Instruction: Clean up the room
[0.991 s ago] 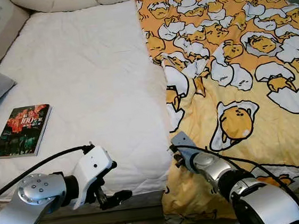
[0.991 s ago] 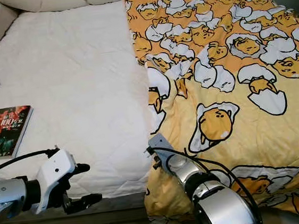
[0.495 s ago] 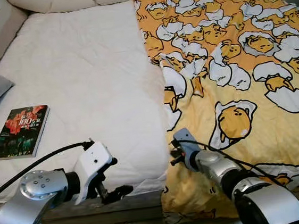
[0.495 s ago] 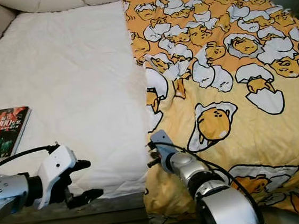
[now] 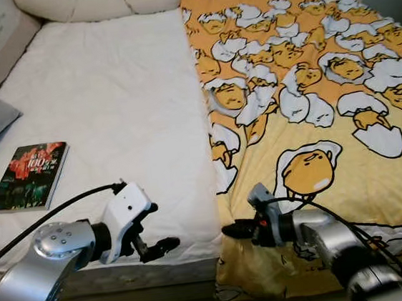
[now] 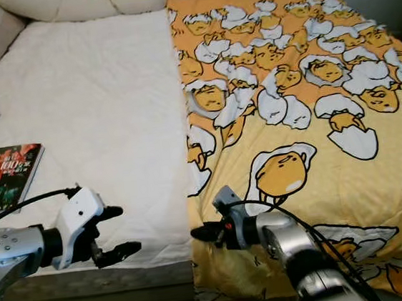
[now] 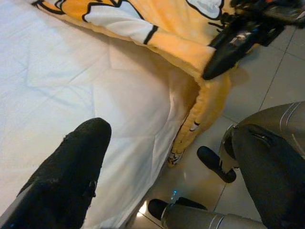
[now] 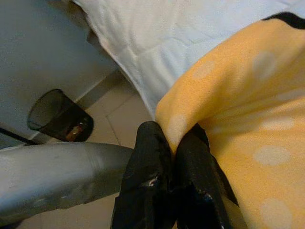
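Since a second ago the right hand (image 8: 174, 157), clamped on the near corner of the yellow blanket (image 5: 312, 110), has been swung leftward along the bed (image 5: 109, 95) edge, so spreading seems begun, while the left hand (image 5: 150, 246) is held apart nearby.

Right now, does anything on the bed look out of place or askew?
Yes. The yellow blanket covers one side, leaving the white mattress bare; the right gripper pinches its corner. A book lies loose near the left edge.
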Tool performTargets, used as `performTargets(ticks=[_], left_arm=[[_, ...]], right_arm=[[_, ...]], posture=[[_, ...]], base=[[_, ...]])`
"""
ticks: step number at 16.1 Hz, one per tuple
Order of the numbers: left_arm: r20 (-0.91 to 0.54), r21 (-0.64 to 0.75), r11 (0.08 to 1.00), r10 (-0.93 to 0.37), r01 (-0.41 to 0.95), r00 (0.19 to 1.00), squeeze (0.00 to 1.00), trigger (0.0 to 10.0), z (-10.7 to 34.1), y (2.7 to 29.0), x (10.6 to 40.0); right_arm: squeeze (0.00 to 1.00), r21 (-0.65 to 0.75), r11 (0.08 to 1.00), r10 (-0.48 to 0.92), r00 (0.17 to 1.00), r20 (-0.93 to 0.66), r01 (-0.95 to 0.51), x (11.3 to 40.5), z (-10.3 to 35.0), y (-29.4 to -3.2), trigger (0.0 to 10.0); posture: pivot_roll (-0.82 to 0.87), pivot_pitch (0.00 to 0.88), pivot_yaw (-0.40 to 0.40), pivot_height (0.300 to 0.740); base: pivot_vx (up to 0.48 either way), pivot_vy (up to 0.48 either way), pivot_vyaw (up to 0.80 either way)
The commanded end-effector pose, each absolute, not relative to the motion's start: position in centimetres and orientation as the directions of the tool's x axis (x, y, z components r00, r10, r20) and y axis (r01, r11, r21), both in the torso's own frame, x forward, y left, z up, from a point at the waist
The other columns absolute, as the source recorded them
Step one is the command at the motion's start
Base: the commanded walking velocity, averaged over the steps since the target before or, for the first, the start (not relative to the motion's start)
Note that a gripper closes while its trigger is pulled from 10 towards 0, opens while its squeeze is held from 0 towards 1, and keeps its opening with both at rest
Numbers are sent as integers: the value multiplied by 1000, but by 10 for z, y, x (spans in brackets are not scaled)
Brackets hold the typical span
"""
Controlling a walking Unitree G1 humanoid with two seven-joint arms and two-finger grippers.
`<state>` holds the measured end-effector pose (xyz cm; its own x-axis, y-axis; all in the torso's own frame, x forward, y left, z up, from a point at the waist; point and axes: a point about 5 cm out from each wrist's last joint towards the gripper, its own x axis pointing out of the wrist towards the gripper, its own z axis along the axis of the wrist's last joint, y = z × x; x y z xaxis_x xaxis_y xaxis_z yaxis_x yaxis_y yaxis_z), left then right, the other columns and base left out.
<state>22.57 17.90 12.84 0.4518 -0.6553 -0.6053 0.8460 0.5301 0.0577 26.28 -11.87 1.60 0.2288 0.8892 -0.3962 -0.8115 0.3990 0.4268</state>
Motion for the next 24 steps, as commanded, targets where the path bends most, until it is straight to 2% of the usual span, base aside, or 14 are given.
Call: performTargets(ticks=[1,2,3,4,5,7,10,11,13,15,17,19,21,24], left_arm=[[-603,72,525,-654,848,456,0,10000,129,178,228],[-597,86,525,-653,847,466,0,10000,128,177,232],[-585,102,534,-650,839,485,0,10000,128,176,238],[-576,111,541,-648,833,498,0,10000,128,176,241],[-562,118,560,-643,820,521,0,10000,126,175,244],[-543,121,595,-630,794,555,0,10000,123,174,249],[-463,140,681,-597,719,655,0,10000,122,172,261],[-413,156,758,-532,633,739,0,10000,122,174,265],[-347,143,836,-458,529,818,0,10000,121,177,267],[-290,124,905,-359,406,887,0,10000,122,183,267],[-264,165,939,-254,303,930,0,10000,119,191,259],[-249,200,949,-190,242,950,0,10000,119,198,255],[-253,256,943,-146,212,956,0,10000,116,204,255],[-236,232,953,-138,193,962,0,10000,119,203,258]], right_arm=[[0,454,319,920,158,-358,-832,258,20,-109,0],[0,434,355,913,208,-351,-828,260,23,-108,0],[0,414,419,889,273,-367,-808,266,25,-108,10000],[0,433,434,888,293,-354,-790,268,27,-107,10000],[1000,440,463,878,332,-344,-770,270,29,-107,10000],[1000,417,507,856,387,-342,-754,269,30,-109,10000],[1000,314,655,756,590,-285,-687,277,51,-138,10000],[1000,285,715,697,681,-224,-638,270,64,-154,10000],[0,290,751,656,720,-227,-593,249,68,-158,10000],[0,221,871,485,837,-252,-438,245,61,-167,10000],[0,153,978,181,934,-307,-139,243,52,-186,10000],[0,111,990,113,950,-291,-84,241,56,-188,10000],[0,161,987,24,972,-233,14,244,68,-188,10000],[0,167,986,17,980,-197,17,248,73,-186,10000]], posture=[[157,0,5,740],[147,0,-1,740],[140,0,-6,740],[137,0,-7,740],[120,0,-12,740],[109,0,-13,740],[76,0,-25,740],[69,0,-26,740],[60,0,-29,740],[52,0,-37,740],[50,0,-42,740],[52,0,-46,740],[60,0,-52,740],[52,0,-48,740]], base=[[0,0,0],[0,0,0],[0,0,0],[0,0,0],[0,0,0],[0,0,0],[0,0,0],[0,0,0],[0,0,0],[0,0,0],[0,0,0],[0,0,0],[0,0,0],[0,-250,0]])
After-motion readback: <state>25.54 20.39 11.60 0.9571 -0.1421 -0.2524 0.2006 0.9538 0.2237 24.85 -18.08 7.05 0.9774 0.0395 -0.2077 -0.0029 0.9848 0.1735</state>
